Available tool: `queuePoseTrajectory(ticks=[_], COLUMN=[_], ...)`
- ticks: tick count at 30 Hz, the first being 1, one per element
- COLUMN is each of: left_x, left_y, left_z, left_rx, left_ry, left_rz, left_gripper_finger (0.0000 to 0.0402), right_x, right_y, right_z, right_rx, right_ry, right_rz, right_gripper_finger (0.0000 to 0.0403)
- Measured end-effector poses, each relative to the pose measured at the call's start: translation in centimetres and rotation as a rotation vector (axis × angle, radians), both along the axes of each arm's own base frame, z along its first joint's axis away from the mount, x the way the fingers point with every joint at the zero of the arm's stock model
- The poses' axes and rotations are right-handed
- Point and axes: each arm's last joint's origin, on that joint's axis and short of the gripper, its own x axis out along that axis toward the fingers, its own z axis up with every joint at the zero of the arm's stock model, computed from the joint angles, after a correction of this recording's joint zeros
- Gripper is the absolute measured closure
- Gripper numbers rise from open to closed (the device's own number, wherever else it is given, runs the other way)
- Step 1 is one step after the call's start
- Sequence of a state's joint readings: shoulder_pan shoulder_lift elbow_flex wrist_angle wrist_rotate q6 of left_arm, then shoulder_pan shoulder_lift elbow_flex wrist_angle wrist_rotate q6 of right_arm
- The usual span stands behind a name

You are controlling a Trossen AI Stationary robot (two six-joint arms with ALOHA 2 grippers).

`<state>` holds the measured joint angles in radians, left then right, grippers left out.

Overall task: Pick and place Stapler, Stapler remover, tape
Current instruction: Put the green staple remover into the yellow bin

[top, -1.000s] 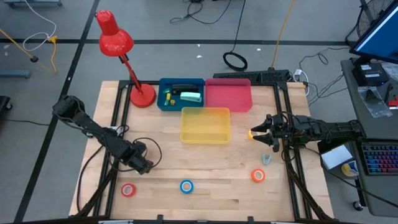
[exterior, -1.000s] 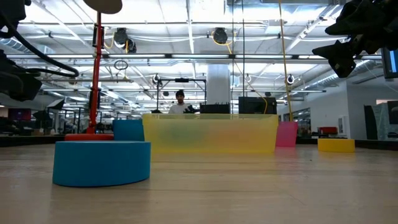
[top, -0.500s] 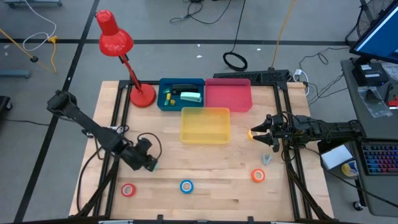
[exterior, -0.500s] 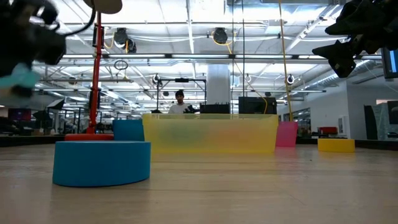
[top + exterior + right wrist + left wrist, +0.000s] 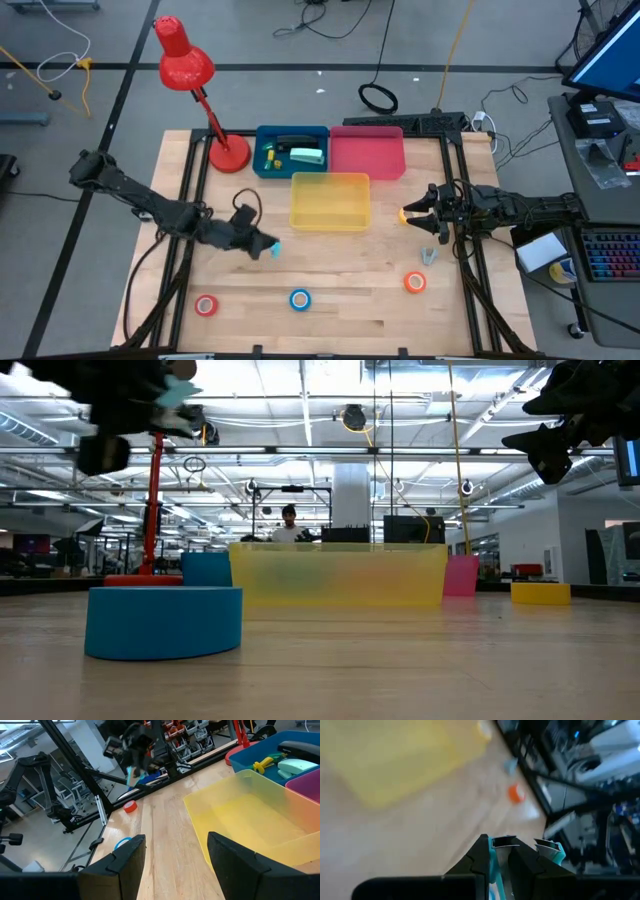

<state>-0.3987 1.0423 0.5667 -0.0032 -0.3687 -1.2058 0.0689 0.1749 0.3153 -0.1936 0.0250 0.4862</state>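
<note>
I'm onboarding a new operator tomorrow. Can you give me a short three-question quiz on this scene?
1. True or false: the left pincer holds a teal item above the table.
2. Which tape roll lies nearest the right pincer? A red, B blue, C yellow.
3. Fill in: the red lamp's base stands beside the ___ bin.
Key: 1 true; 2 C, the yellow tape; 3 the blue bin.

The left gripper (image 5: 512, 851) holds a teal object (image 5: 506, 842) between its 2 dark fingers (image 5: 479, 857). Beyond it lies a wooden table (image 5: 410, 835) with a blurred yellow bin (image 5: 395, 755), an orange tape roll (image 5: 515, 793) and a small grey item (image 5: 510, 766).
</note>
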Motion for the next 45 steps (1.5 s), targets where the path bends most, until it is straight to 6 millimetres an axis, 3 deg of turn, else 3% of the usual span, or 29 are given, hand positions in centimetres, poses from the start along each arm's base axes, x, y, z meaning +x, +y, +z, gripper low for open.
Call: queuePoseTrajectory(ticks=[8, 12, 17, 23, 31, 40, 45], left_x=[2.4, 4.8, 8.7, 13.3, 17.9, 19.1, 19.2], left_y=[4.5, 6.6, 9.6, 13.5, 17.6, 19.4, 19.6], left_z=[1.9, 3.3, 3.5, 1.9, -1.0, -5.3, -6.3], left_rx=[0.154, 0.254, 0.349, 0.441, 0.515, 0.454, 0.441], left_ry=[-0.066, 0.015, 0.209, 0.452, 0.606, 0.765, 0.794], left_rz=[0.065, 0.018, -0.074, -0.175, -0.231, -0.264, -0.273], left_gripper_finger=[0.0361, 0.0361, 0.0361, 0.0361, 0.0361, 0.0361, 0.0355], right_x=[0.0, 0.0, 0.0, 0.0, 0.0, 0.0, 0.0], right_y=[0.0, 0.0, 0.0, 0.0, 0.0, 0.0, -0.2], right_z=[0.0, 0.0, 0.0, 0.0, 0.0, 0.0, 0.0], right_rx=[0.000, 0.000, 0.000, 0.058, 0.147, 0.160, 0.151], right_ry=[-0.002, -0.001, -0.002, 0.001, 0.005, 0.006, 0.001], right_rz=[0.000, 0.000, 0.000, -0.008, -0.020, -0.022, -0.077], right_gripper_finger=[0.0195, 0.0195, 0.0195, 0.0195, 0.0195, 0.0195, 0.0195])
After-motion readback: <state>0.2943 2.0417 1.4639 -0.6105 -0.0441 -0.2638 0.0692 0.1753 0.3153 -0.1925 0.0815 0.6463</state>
